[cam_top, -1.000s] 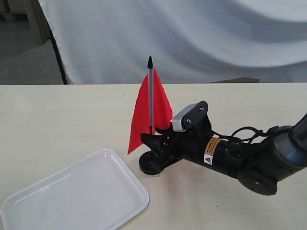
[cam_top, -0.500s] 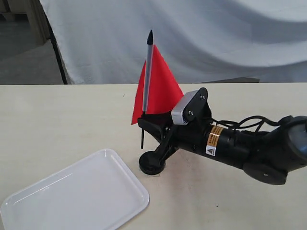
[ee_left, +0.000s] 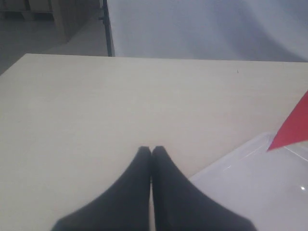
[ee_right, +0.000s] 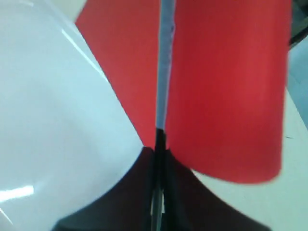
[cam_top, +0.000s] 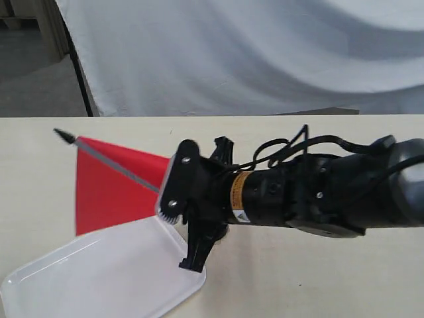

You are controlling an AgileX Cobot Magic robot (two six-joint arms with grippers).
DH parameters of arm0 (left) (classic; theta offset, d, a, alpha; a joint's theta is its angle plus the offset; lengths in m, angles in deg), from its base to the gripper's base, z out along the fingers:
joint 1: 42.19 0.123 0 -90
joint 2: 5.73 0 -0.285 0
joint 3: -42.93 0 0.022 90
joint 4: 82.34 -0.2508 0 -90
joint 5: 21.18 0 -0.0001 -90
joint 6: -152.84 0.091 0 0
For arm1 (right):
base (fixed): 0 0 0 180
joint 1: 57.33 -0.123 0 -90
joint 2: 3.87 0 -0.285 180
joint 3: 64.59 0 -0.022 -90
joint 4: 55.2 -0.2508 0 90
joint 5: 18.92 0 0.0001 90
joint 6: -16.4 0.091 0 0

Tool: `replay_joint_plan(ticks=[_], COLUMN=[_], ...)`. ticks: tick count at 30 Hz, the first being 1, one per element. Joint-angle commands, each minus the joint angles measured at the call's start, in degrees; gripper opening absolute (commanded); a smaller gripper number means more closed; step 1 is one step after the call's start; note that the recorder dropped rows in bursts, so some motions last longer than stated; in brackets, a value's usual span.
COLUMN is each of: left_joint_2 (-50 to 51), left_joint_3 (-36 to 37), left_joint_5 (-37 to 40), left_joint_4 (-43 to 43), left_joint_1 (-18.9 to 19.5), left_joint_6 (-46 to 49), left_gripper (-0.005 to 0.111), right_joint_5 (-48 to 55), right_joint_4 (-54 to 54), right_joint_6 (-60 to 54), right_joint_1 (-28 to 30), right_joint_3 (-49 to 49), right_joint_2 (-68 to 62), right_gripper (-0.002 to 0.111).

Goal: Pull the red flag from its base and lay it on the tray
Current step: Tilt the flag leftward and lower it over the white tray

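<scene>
one level arm [cam_top: 311, 199], red flag [cam_top: 106, 192] in tool [ee_right: 159, 147]

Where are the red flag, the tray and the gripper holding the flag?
red flag [cam_top: 109, 189], exterior view, middle of the cloth.
tray [cam_top: 99, 278], exterior view, bare white floor.
right gripper [ee_right: 160, 147], right wrist view, between its fingertips.

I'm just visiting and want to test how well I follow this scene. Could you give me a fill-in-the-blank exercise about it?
1. The right end effector grips the red flag by its ____.
2. The flag's black tip points toward the ____ of the exterior view.
3. The tray is coloured ____.
4. The left end effector is shut and holds ____.

Missing words: stick; left; white; nothing.
</scene>
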Motion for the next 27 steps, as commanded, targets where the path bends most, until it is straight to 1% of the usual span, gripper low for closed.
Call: replay_joint_plan(ticks=[1, 6, 9, 12, 18, 23, 25, 26, 27], left_joint_2=[-0.06, -0.06, -0.06, -0.06, -0.06, -0.06, -0.06, -0.06, -0.06], left_joint_3=[0.09, 0.09, 0.09, 0.09, 0.09, 0.09, 0.09, 0.09, 0.09], left_joint_5=[-0.17, -0.17, -0.17, -0.17, -0.17, -0.17, -0.17, -0.17, -0.17], left_joint_4=[0.0, 0.0, 0.0, 0.0, 0.0, 0.0, 0.0, 0.0, 0.0], left_joint_1=[-0.35, -0.35, -0.35, -0.35, -0.35, -0.35, -0.35, -0.35, -0.35], left_joint_6=[0.08, 0.08, 0.08, 0.08, 0.08, 0.08, 0.08, 0.08, 0.08], left_gripper=[0.0, 0.0, 0.0, 0.0, 0.0, 0.0, 0.0, 0.0, 0.0], right_joint_5=[14.44, 25.83, 32.5, 36.34, 39.08, 39.01, 39.15, 39.36, 39.67], right_joint_4=[0.03, 1.45, 4.77, 7.56, 9.95, 10.12, 10.12, 10.12, 10.12], right_joint_6=[-5.36, -9.39, -9.82, -9.72, -9.72, -9.59, -8.63, -8.36, -8.12], right_joint_1=[-6.81, -13.03, -15.48, -17.37, -20.53, -20.98, -20.98, -20.98, -20.98], right_joint_3=[-5.67, -12.14, -15.45, -18.14, -21.37, -21.78, -21.78, -21.78, -21.78], right_joint_2=[-1.72, -6.22, -10.3, -13.99, -18.92, -19.75, -19.75, -19.65, -19.65], right_gripper=[-0.001, -0.001, -0.001, -0.001, -0.001, 0.0, 0.006, 0.01, 0.018])
